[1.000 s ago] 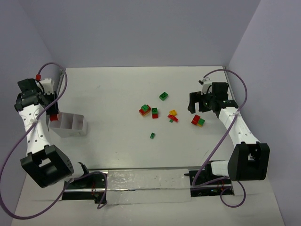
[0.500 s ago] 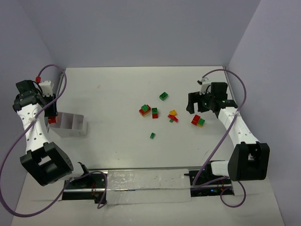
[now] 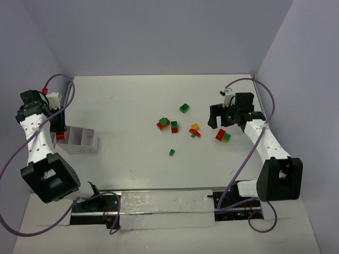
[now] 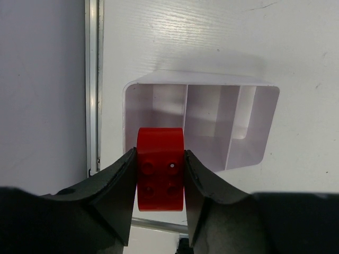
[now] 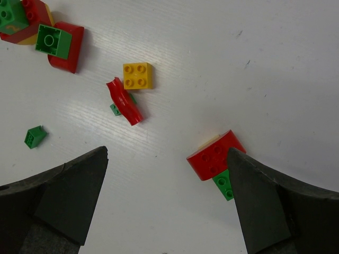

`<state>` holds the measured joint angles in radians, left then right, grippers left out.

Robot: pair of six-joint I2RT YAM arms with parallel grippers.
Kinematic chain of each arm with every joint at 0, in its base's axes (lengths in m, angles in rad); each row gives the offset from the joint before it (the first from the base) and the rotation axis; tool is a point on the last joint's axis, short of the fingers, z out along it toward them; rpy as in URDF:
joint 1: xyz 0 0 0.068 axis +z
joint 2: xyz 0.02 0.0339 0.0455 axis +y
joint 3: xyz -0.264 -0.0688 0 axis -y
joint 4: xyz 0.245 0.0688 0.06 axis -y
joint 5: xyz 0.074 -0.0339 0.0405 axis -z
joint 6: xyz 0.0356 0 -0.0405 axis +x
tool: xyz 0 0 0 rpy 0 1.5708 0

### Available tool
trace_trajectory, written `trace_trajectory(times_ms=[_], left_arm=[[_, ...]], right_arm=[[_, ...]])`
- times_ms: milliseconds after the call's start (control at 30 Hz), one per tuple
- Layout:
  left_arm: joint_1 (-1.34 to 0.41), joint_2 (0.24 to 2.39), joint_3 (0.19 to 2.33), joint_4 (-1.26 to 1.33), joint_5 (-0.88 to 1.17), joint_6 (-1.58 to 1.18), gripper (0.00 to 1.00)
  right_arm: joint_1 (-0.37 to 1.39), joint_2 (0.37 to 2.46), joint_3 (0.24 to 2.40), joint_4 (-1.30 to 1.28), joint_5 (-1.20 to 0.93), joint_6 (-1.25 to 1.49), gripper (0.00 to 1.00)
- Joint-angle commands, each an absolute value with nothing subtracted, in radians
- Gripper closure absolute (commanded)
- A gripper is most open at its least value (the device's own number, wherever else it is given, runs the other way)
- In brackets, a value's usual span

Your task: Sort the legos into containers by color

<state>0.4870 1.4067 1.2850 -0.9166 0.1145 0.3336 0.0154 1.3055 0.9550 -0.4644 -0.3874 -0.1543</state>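
My left gripper [image 3: 59,131] is shut on a red lego [image 4: 160,169] and holds it over the near left end of the white divided container [image 3: 80,144], whose compartments [image 4: 253,127] look empty in the left wrist view. My right gripper [image 3: 215,117] is open and hovers above the table, also in its wrist view [image 5: 167,153]. A red lego [image 5: 214,156] joined to a green one [image 5: 225,184] lies by its right finger. A yellow lego [image 5: 138,75], a red curved piece [image 5: 123,100], a small green piece [image 5: 34,136] and a green-on-red pair [image 5: 59,43] lie beyond.
More legos lie mid-table: a green one [image 3: 184,108], a red-green-yellow stack [image 3: 163,124], a small green one [image 3: 172,152]. A metal rail [image 4: 92,79] runs along the table's left edge beside the container. A clear strip and rail [image 3: 159,202] lie along the front edge.
My left gripper has shifted slightly down and in over the container's left end with the red lego still held. My right gripper has edged a little to the left.
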Motion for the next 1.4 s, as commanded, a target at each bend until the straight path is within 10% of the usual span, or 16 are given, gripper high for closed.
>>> trace_trajectory(times_ms=[0, 967, 1367], left_arm=[[0.495, 1.409, 1.287, -0.889, 0.107, 0.321, 0.50], [0.380, 1.235, 1.409, -0.981, 0.419, 0.390, 0.32], [-0.102, 1.299, 1.403, -0.740, 0.147, 0.200, 0.06]], right_arm=[[0.021, 1.308, 0.964, -0.442, -0.400, -0.158, 0.00], [0.030, 1.197, 1.013, -0.531, -0.342, -0.168, 0.00], [0.031, 1.143, 1.036, -0.591, -0.268, -0.312, 0.00]])
